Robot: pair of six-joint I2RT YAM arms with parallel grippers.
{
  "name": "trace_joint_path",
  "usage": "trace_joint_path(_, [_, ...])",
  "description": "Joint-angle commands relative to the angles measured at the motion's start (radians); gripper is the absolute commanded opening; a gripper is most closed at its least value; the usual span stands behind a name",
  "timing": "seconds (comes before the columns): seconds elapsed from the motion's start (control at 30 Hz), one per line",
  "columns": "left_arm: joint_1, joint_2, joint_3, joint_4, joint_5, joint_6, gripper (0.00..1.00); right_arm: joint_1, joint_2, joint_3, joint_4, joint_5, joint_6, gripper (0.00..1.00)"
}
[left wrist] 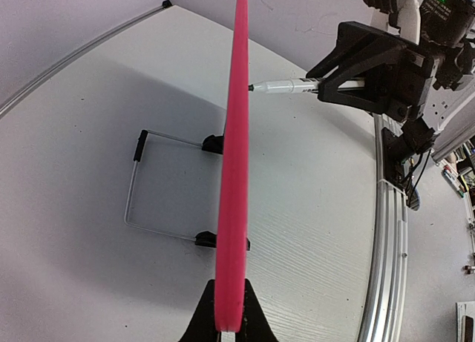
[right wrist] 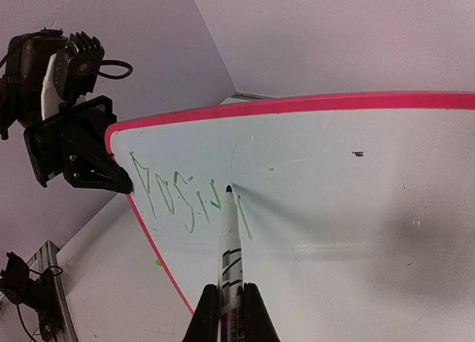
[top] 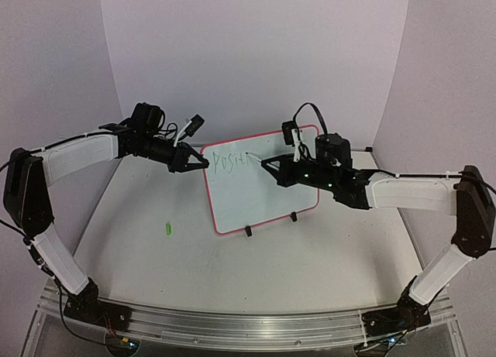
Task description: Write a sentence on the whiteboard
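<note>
**Marker tip on the board, first line part written**

The whiteboard (top: pixel 260 202) stands upright on two small black clip feet (top: pixel 248 231) toward the back of the bench (top: pixel 325 272), about midway between its left and right edges. It leans slightly back. Seen from the left wrist, a thin wire stand (left wrist: pixel 137 186) lies flat on the bench behind the board, joined to it at the feet.

The left gripper (left wrist: pixel 230 316) is clamped on the board's red-pink rim at the upper left corner, its fingers pressed together over the edge.

The right gripper (right wrist: pixel 230 312) is closed tight around the barrel of a white marker (right wrist: pixel 231 245), which points away from the wrist at the board's face. The marker's green tip touches the white surface in the upper left part of the board, at the right-hand end of the writing.

The sentence (right wrist: pixel 178 197) is only partly there. A short run of thin green capitals sits along the top left of the board, reading roughly "POSIT", and the last strokes are hard to make out. The rest of the board's face is bare apart from a few small dark specks.

A small green cap (top: pixel 167 228) lies on the bench to the left of the board, nearer to it than to the left edge, apart from both arms.
</note>
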Motion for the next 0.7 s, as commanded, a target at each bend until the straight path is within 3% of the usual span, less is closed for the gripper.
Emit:
trace_joint_path(0.0, [-0.027, 0.002, 0.016, -0.048, -0.045, 0.027, 0.0, 0.005, 0.019, 0.048, 0.014, 0.029, -0.014, 0.0])
trace_joint_path(0.67, [-0.029, 0.006, 0.017, -0.047, -0.045, 0.027, 0.0, 0.004, -0.071, -0.032, 0.038, 0.023, -0.022, 0.0])
